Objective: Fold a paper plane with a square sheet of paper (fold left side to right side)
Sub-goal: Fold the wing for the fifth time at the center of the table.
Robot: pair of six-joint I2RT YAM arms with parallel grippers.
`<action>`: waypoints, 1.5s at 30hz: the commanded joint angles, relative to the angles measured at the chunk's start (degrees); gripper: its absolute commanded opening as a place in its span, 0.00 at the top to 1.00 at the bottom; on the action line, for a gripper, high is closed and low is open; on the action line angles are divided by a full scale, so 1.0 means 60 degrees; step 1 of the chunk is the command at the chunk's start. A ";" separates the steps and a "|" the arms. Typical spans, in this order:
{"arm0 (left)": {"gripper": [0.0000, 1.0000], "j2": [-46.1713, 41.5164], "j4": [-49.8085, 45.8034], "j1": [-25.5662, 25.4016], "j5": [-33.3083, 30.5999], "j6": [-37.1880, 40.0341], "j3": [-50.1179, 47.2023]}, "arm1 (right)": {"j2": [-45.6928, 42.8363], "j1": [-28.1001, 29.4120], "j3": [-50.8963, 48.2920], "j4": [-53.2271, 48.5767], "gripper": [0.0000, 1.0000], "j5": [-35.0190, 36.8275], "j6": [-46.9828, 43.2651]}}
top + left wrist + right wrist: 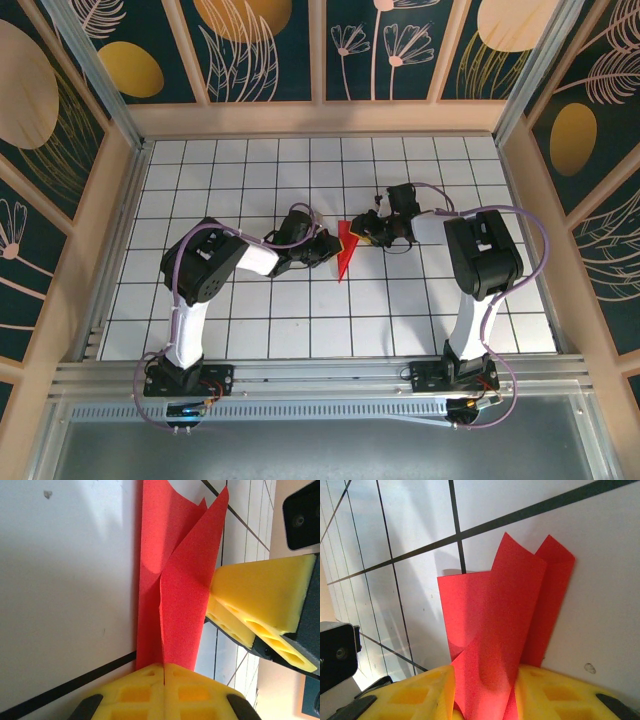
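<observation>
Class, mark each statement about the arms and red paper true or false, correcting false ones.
1. The left claw is shut on the red paper. True.
2. The paper is an unfolded flat square. False: it is folded narrow, with flaps raised.
3. The right claw also holds the paper. True.
4. The paper sits in a far corner. False: it is near the middle of the table.

Left hand (330, 247) and right hand (362, 233) meeting at red paper (345, 252), bare table (250, 320) all around, walls (125, 200) well apart
</observation>
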 commanded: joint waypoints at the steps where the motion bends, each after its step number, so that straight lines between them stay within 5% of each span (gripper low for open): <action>1: 0.96 0.0282 -0.1014 0.0071 -0.0704 0.0247 -0.0090 | 0.0013 0.0140 -0.0041 0.0250 0.63 0.0240 0.0009; 38: 1.00 0.0624 -0.1665 0.0078 -0.0990 0.0289 0.0140 | -0.1023 -0.0175 -0.0170 -0.0533 0.61 0.0759 -0.0146; 45: 1.00 0.0637 -0.1662 0.0072 -0.1023 0.0268 0.0126 | -0.1131 -0.0234 -0.0059 -0.0342 0.97 0.0192 -0.0577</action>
